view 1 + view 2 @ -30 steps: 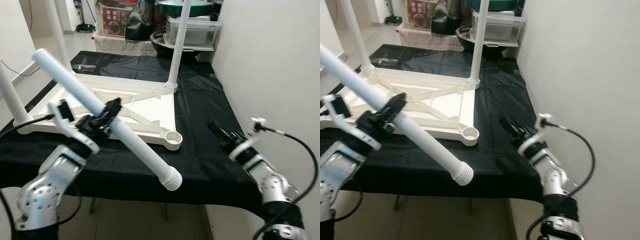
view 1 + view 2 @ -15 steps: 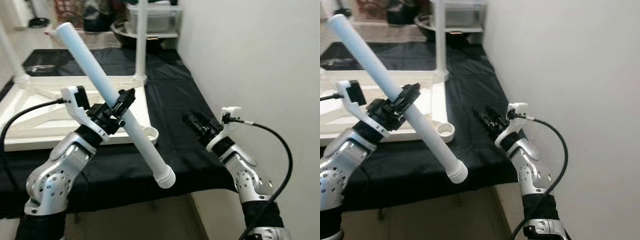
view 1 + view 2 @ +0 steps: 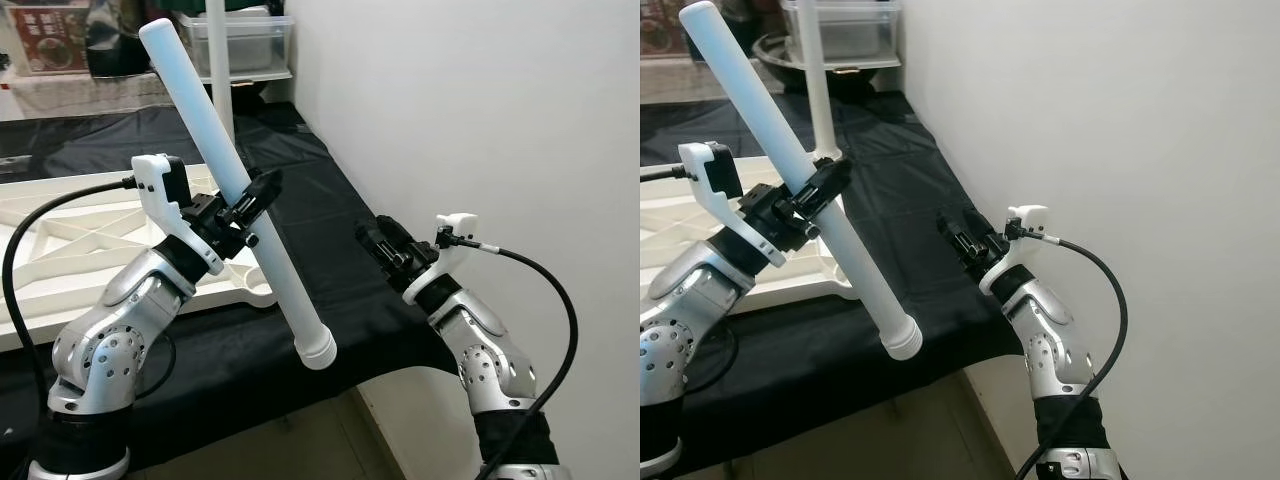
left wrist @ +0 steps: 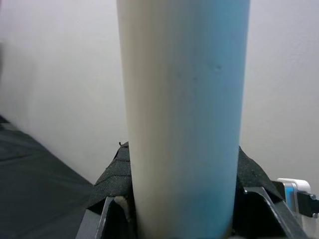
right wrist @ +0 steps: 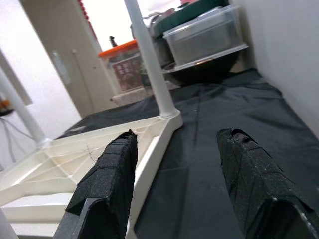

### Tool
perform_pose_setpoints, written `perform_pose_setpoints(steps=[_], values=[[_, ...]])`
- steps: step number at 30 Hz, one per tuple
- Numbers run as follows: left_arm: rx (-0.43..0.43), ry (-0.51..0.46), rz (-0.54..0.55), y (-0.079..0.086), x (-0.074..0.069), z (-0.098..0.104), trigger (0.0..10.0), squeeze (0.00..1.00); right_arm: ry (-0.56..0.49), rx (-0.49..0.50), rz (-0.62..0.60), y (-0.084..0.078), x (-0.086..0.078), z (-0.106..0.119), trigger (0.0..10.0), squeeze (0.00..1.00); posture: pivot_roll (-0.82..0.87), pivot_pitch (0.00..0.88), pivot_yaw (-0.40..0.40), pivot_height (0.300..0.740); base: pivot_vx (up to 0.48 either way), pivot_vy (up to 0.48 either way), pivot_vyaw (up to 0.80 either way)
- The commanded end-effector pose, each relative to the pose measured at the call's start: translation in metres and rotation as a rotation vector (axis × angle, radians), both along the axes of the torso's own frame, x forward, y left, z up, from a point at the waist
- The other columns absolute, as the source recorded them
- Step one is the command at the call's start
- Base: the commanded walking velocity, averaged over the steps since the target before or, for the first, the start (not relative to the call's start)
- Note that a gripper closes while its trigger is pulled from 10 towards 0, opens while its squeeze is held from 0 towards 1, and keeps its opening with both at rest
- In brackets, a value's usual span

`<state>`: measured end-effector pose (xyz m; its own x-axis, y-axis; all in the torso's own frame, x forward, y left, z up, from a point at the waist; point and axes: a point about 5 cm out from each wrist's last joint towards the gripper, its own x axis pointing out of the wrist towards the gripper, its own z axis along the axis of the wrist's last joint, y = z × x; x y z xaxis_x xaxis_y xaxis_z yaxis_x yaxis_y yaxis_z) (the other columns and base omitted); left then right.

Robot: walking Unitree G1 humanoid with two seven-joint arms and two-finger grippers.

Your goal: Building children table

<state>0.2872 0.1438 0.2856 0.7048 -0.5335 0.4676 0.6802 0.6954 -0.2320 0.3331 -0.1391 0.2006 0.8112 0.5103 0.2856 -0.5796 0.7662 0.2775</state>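
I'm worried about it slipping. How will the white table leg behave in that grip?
The white table leg looks stiff, showing no bend. Its smooth round surface could probably slide or twist between the left gripper fingers. Held near mid-length and tilted, it likely swings little, seeming light hollow plastic.

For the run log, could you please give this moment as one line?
left end effector: shut on table leg, tilted, threaded end down | right end effector: open, empty, over black cloth | tabletop: upside down

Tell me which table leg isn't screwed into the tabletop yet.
The leg clamped in the left gripper, slanting in the air with its ribbed end down. The other legs stand upright in the tabletop corners.
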Motion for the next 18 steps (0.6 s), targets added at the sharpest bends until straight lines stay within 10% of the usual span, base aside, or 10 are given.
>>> perform_pose_setpoints(steps=[1,18], values=[[0.019,-0.01,-0.003,-0.0004,0.001,0.0004,10.0,0.0,-0.032,-0.005,-0.007,0.0016,-0.0012,0.0058,10.0,0.0,0.1,0.073,-0.069,0.74,0.0,0.0,-0.78],[0.064,-0.003,0.009,0.0049,0.0062,-0.0051,10.0,0.0,-0.044,-0.027,0.004,0.0056,-0.0016,0.008,10.0,0.0,0.09,0.068,-0.064,0.74,0.0,0.0,-0.69]])
